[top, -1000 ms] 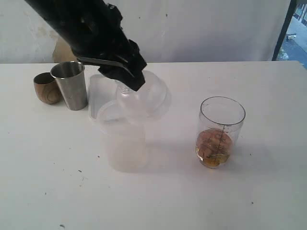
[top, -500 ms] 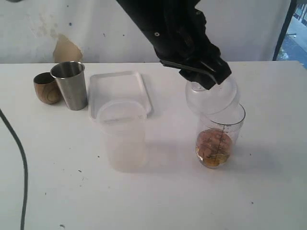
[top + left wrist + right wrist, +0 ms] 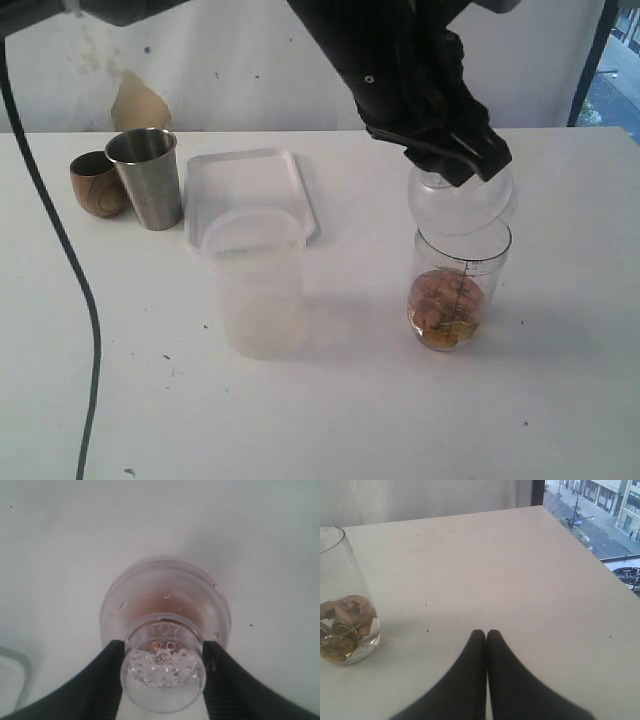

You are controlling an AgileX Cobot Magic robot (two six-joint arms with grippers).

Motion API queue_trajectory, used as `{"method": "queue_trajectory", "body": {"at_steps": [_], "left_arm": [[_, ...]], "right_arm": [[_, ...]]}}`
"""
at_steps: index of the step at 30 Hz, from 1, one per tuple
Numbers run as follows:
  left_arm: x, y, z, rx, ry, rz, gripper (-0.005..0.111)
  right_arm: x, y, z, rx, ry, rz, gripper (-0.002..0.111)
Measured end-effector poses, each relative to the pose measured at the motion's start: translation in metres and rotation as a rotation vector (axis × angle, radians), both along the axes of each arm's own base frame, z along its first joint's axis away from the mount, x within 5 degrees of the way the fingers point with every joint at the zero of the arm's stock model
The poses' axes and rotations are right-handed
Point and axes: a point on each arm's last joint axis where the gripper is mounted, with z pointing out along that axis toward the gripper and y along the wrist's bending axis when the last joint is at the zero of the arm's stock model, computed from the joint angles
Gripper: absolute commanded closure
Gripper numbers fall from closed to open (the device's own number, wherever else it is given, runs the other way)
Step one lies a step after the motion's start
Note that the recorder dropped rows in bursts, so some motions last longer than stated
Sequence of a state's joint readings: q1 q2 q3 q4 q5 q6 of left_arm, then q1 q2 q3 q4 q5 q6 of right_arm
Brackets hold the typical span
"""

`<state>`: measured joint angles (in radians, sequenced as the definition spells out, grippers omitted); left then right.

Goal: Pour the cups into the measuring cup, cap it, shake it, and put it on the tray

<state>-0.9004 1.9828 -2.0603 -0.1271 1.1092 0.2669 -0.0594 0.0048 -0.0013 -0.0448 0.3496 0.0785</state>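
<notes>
Clear cap: embossed marks, possibly digits, not legible.

The measuring cup is cut off by the right wrist view's edge.

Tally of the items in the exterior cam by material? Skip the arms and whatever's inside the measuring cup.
Wood: 1, wooden cup
Steel: 1, steel tumbler
Clear or frosted plastic: 3, frosted tumbler, measuring cup, lid
White plastic: 1, tray
Total: 6
</notes>
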Motion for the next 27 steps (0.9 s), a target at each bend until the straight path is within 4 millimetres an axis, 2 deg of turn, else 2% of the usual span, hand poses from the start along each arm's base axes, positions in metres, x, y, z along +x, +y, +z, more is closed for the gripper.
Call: {"method": "queue_trajectory", "body": {"at_steps": [6, 12, 15, 17, 23, 27], "left_arm": [[-0.010, 0.014, 0.013, 0.066, 0.012, -0.008, 0.107], [-0.026, 0.019, 0.035, -0.025, 0.053, -0.048, 0.107], [-0.042, 0.017, 0.041, -0.038, 0.055, -0.089, 0.107], [-0.054, 0.013, 0.034, 0.002, 0.048, -0.118, 0.107], [-0.097, -0.007, -0.008, 0.144, 0.106, -0.250, 0.107], [-0.107, -0.006, -0.039, 0.261, 0.121, -0.271, 0.107]], "right_arm": [[0.000, 0.000, 0.000, 0.000, 0.000, 0.000, 0.108], [0.000, 0.000, 0.000, 0.000, 0.000, 0.000, 0.108], [0.000, 0.000, 0.000, 0.000, 0.000, 0.000, 0.108], [0.000, 0.000, 0.000, 0.000, 0.000, 0.000, 0.108], [0.000, 0.000, 0.000, 0.000, 0.000, 0.000, 0.108], [0.000, 0.000, 0.000, 0.000, 0.000, 0.000, 0.108]]}}
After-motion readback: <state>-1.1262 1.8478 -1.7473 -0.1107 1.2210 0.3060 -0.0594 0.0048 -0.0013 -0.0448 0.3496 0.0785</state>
